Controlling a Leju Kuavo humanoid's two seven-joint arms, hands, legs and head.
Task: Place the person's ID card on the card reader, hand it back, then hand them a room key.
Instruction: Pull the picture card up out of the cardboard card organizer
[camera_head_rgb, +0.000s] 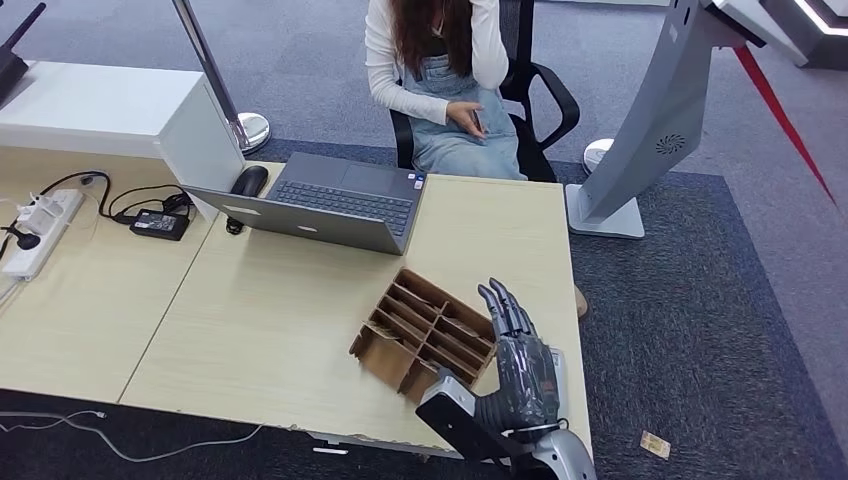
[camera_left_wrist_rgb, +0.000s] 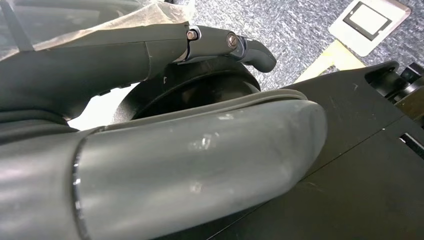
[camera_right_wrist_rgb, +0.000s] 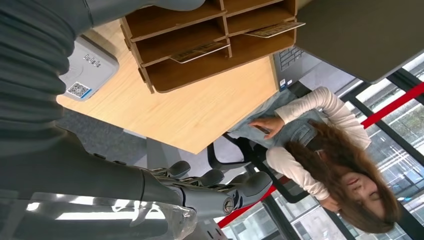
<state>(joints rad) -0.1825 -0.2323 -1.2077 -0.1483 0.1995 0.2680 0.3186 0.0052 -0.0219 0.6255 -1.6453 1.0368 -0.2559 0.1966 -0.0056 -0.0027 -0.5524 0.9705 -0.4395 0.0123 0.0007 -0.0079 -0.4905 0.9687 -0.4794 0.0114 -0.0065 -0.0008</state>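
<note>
Fingers (camera_head_rgb: 505, 305) of my right hand (camera_head_rgb: 522, 365) are straight, apart, holding nothing. Just beside them sits the card box (camera_head_rgb: 425, 335). Ahead sits the person (camera_head_rgb: 440, 80). My left hand (camera_left_wrist_rgb: 165, 165): cannot tell.

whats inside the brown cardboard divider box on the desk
The brown cardboard divider box has thin cards lying in about four open slots. The other slots in view look empty.

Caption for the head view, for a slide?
Right hand open beside card rack; seated person behind laptop.
</note>
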